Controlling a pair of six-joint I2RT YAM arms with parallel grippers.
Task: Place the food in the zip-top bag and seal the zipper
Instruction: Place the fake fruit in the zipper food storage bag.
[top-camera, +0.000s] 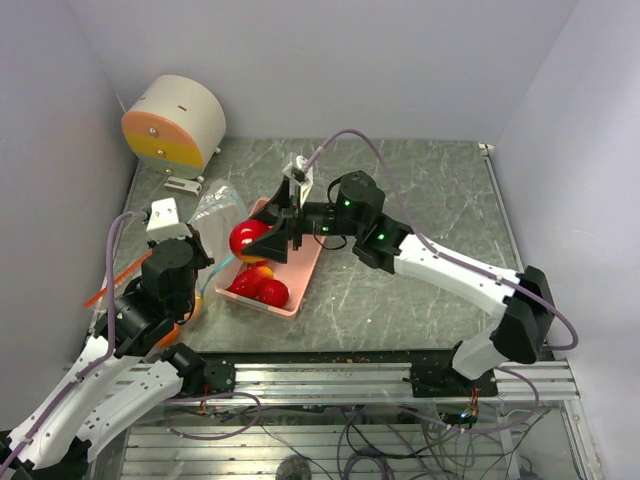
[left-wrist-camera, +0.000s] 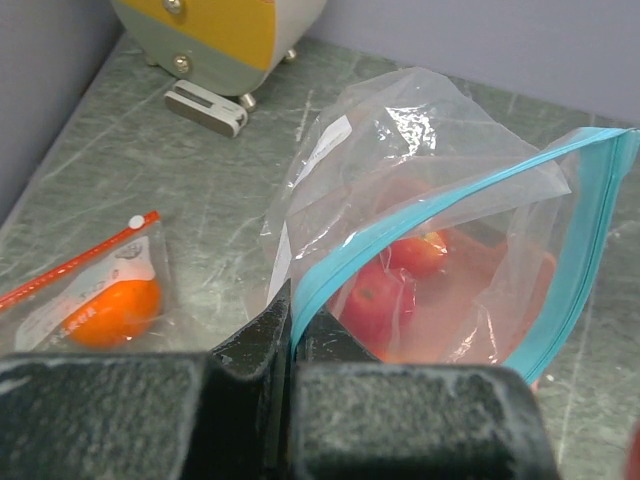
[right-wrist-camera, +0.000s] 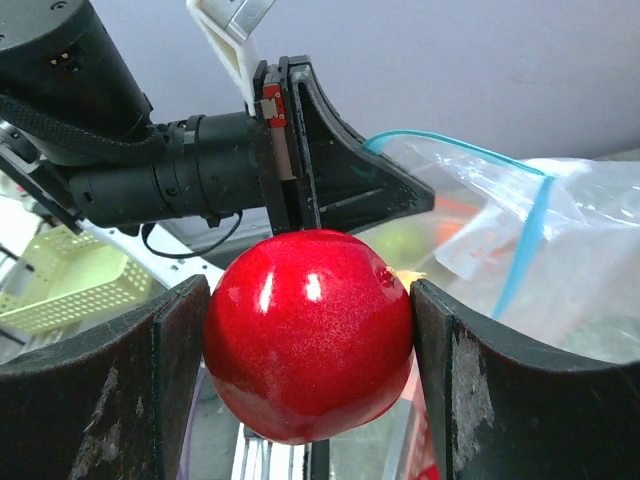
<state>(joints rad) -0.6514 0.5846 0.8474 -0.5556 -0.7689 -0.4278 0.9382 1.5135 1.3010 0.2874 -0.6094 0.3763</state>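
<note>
1. Here, the left gripper (left-wrist-camera: 292, 322) is pinched tight on the zipper (left-wrist-camera: 420, 215) of the zip-top bag (left-wrist-camera: 400, 140) — the bag's mouth gapes, its clear body crumpled on the table (top-camera: 420, 200)
2. The right gripper (right-wrist-camera: 312, 345) clamps a red apple (top-camera: 247, 238) between both fingers, over the left rim of the pink basket (top-camera: 303, 285), near the bag's mouth
3. More red fruit (top-camera: 268, 292) lies in the basket — visible through the bag from the left wrist
4. An orange (left-wrist-camera: 112, 312) sits inside a small pouch (left-wrist-camera: 90, 275) on the table, left of the bag
</note>
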